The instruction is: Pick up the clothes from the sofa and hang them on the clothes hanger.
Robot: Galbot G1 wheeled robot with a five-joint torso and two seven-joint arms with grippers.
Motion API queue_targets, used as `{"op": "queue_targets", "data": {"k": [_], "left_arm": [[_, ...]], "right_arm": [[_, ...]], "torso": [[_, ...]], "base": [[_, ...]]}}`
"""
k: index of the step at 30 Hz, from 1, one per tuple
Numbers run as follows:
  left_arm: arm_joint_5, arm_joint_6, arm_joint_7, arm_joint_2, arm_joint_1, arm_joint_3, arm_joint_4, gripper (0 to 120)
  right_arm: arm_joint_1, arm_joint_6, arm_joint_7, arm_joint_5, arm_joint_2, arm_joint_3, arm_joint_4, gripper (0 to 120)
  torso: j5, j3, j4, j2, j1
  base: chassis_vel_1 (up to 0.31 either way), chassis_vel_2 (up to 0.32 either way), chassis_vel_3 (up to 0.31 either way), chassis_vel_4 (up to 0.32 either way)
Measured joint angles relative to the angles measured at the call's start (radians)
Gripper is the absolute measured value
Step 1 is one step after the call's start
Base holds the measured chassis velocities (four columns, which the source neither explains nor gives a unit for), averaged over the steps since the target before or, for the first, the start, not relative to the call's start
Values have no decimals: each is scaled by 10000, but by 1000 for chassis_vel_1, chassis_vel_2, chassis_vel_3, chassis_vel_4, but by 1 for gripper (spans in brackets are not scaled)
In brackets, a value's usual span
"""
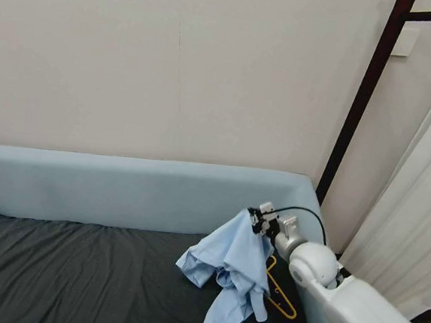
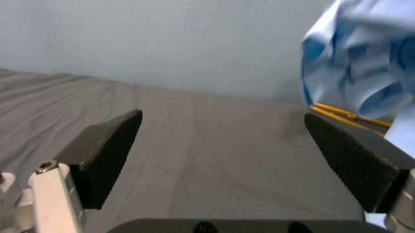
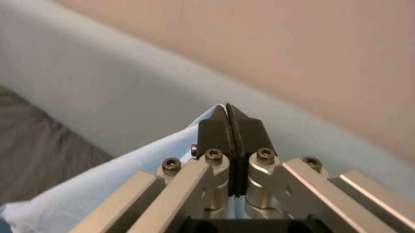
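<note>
Shirt (image 1: 232, 272), light blue, hangs bunched straight below the right claw (image 1: 256, 219), its top corner pinched in the tips. The right claw's 2 pads (image 3: 214, 128) are pressed together on the cloth, no gap between them, and blue fabric (image 3: 97, 194) runs off 1 side of the pads. The claw is raised in front of the sofa (image 1: 122, 191) backrest, near the backrest's right end. The shirt's lower folds drop toward the dark seat (image 1: 55, 268) under the claw; cannot tell if they touch it.

Hanger (image 1: 283, 300), yellow wire, is below the right claw, on the arm's side of the shirt and partly covered by it. It lies on the seat.

Left claw (image 2: 222, 121) is low over the seat, its 2 pads (image 2: 107, 150) wide apart with nothing between them, only bare grey cover beneath. Ahead of it and off to 1 side is the hanging shirt (image 2: 363, 63), with the hanger (image 2: 350, 116) wires just under the cloth, near 1 pad but not touching. The pale sofa back (image 2: 194, 43) is beyond the left claw.

Rack pole (image 1: 365, 91), dark, rises above and to the right of the right claw, beyond the sofa's end. Curtain (image 1: 414, 224), white, hangs further right of the claw, past the pole.
</note>
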Motion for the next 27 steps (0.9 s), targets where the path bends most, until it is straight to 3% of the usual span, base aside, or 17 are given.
{"op": "queue_targets", "data": {"k": [7, 13, 17, 27], "left_arm": [[0, 0, 2, 2, -18, 1, -56, 99], [-8, -4, 4, -11, -20, -3, -104, 99], [-40, -44, -12, -30, -23, -50, -122, 99], [-155, -213, -108, -146, 31, -165, -150, 99]], "right_arm": [[2643, 222, -529, 1299, -717, -578, 461, 0], [4621, 831, -1066, 2015, -767, -1354, -31, 0], [6151, 1528, -1651, 2480, -370, -2247, -622, 0], [6562, 3006, -2611, 2670, 1053, -3309, -1532, 0]], "torso": [[-4, -1, 0, 1, 0], [-3, 0, 2, 0, -1], [-6, -1, 2, 0, -1], [-6, -1, 3, 0, -1]], "base": [[0, 0, 0, 0], [0, 0, 0, 0], [0, 0, 0, 0], [0, 0, 0, 0]]}}
